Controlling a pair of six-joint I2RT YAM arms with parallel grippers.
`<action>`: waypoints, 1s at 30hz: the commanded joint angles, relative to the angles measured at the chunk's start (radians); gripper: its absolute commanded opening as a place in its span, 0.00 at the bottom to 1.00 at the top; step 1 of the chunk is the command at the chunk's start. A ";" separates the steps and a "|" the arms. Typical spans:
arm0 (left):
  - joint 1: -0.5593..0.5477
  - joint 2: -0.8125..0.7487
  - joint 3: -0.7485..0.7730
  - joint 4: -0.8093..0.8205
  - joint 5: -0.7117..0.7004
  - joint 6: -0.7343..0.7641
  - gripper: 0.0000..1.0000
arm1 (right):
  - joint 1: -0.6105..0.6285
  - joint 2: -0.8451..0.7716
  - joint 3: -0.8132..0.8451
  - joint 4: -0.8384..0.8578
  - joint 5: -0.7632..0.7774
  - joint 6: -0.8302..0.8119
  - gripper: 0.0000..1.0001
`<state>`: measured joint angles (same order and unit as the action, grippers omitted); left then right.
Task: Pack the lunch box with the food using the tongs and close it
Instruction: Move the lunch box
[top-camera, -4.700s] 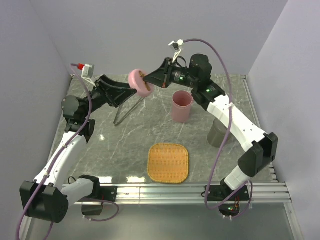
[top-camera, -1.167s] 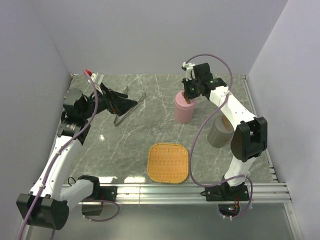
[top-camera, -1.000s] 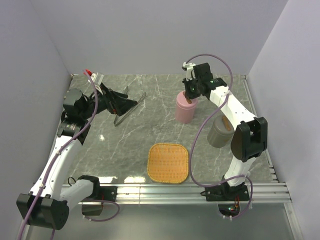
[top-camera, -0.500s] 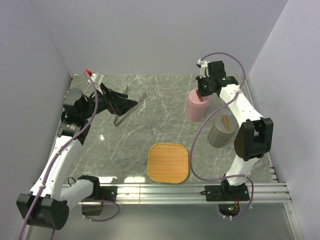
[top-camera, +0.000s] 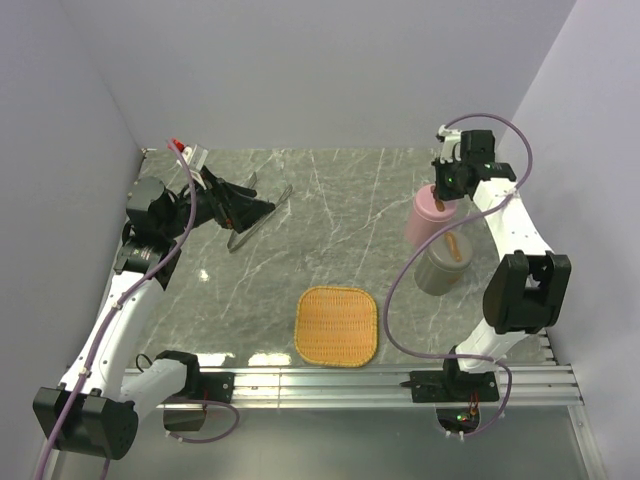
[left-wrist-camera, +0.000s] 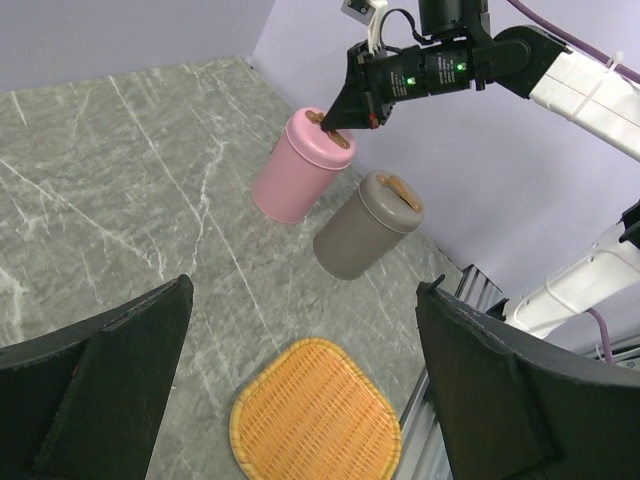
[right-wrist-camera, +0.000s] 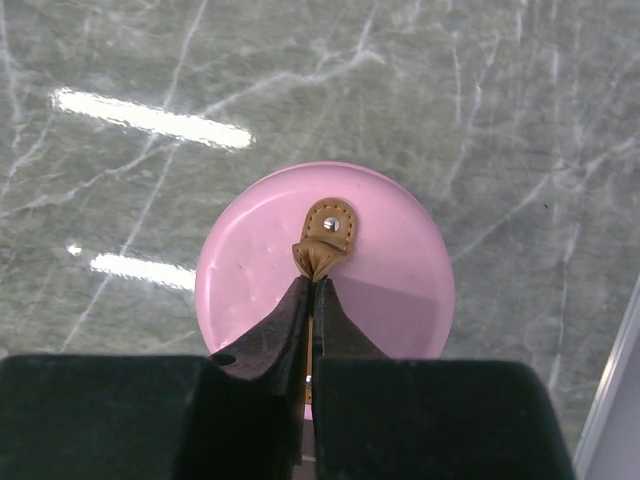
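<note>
Toward two o'clock in the top view, the pink cup (top-camera: 430, 218) is just beside the grey cup (top-camera: 441, 268). It looks like light, rigid plastic (smooth, probably slippery), best taken by its tan strap (right-wrist-camera: 324, 235), where the right gripper (right-wrist-camera: 311, 290) is clamped. The left gripper (top-camera: 250, 197) gapes by the tongs (top-camera: 283, 195) at ten o'clock.

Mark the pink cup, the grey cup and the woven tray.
pink cup (left-wrist-camera: 290, 185), left wrist view, on its side wall.
grey cup (left-wrist-camera: 352, 242), left wrist view, on its side wall.
woven tray (top-camera: 337, 325), top external view, bare middle.

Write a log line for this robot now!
right gripper: shut on strap of pink cup | pink cup: beside grey cup | left gripper: open, empty
</note>
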<state>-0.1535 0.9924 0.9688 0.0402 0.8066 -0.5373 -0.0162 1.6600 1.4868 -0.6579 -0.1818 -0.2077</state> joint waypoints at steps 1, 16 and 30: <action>0.003 0.000 -0.004 0.038 0.028 -0.004 0.99 | -0.037 -0.029 -0.043 -0.078 0.031 -0.042 0.00; 0.003 -0.006 0.010 -0.005 0.019 0.026 0.99 | -0.053 -0.037 -0.034 -0.152 0.008 -0.018 0.04; 0.003 -0.009 0.028 -0.033 0.016 0.054 0.99 | -0.057 -0.057 0.088 -0.192 -0.041 0.070 0.55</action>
<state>-0.1535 0.9924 0.9688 0.0139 0.8143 -0.5117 -0.0654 1.6199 1.5017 -0.8169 -0.2054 -0.1783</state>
